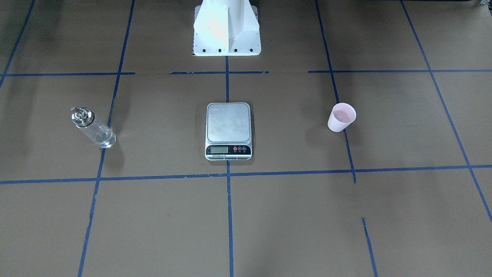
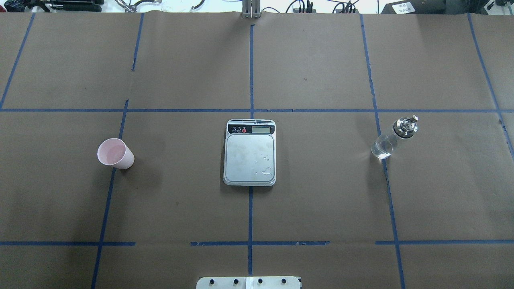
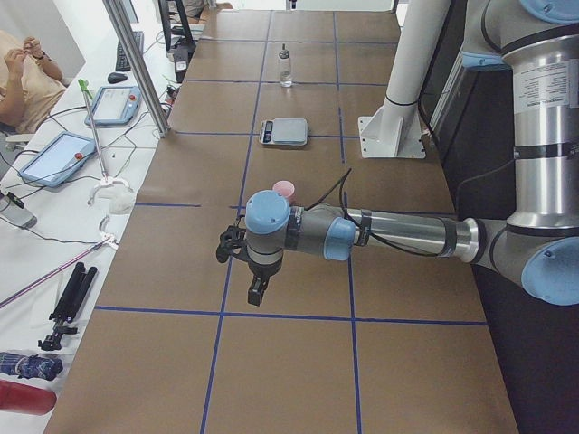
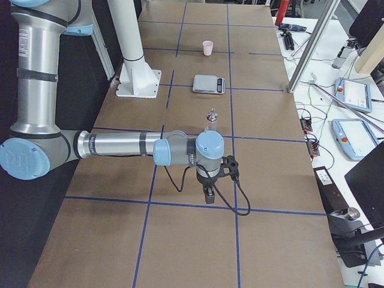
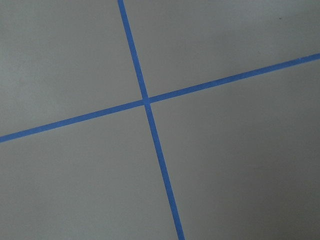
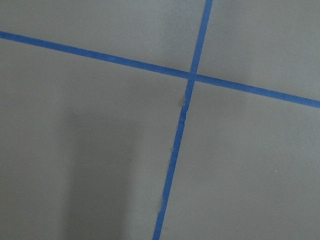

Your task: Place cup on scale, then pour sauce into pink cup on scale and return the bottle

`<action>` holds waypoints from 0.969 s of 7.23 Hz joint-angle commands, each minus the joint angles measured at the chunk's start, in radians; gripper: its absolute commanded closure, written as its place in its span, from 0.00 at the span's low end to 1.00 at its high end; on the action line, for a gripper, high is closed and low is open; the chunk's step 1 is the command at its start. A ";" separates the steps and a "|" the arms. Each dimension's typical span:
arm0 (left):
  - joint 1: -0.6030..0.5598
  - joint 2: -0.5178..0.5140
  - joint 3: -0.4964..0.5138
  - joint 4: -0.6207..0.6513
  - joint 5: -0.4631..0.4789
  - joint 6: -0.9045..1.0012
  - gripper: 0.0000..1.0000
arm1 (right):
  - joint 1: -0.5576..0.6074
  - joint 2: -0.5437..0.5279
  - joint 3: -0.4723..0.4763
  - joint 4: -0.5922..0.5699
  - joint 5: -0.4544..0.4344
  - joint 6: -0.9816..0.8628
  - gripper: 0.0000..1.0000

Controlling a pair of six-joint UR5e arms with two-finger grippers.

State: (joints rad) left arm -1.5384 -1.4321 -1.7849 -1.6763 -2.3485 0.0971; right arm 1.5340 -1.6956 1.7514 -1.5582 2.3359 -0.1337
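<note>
The scale (image 2: 249,152) sits in the middle of the brown bench (image 2: 321,200), on a blue tape line (image 2: 250,72), with its black display strip on the side far from the robot. A few clear drops lie on its steel platform. The cup (image 2: 115,153) stands upright on the bench on the robot's left side, well apart from the scale and not yet on it – its pink inside faces up. The bottle (image 2: 393,137) stands upright on the robot's right side, also well apart from the scale, with its silver cap on top and a little clear sauce (image 2: 381,149) at the bottom. The left hand (image 3: 258,291) hangs above the bench beyond the cup and points down; it touches nothing, but I cannot tell if it is open or closed. The right hand (image 4: 208,195) hangs the same way beyond the bottle – its state also cannot be told. Both wrist views show only brown paper and crossing tape.
</note>
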 commanded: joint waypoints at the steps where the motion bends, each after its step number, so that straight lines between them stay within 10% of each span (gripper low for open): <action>1: 0.023 -0.008 0.018 -0.055 -0.113 -0.002 0.00 | 0.000 -0.021 -0.003 0.073 0.035 0.006 0.00; 7: 0.544 -0.155 -0.033 -0.385 -0.028 -0.894 0.00 | -0.037 -0.018 -0.004 0.116 0.131 0.014 0.00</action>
State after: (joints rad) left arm -1.0580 -1.5495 -1.8044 -2.0485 -2.4132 -0.6855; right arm 1.5012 -1.7158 1.7494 -1.4425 2.4596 -0.1210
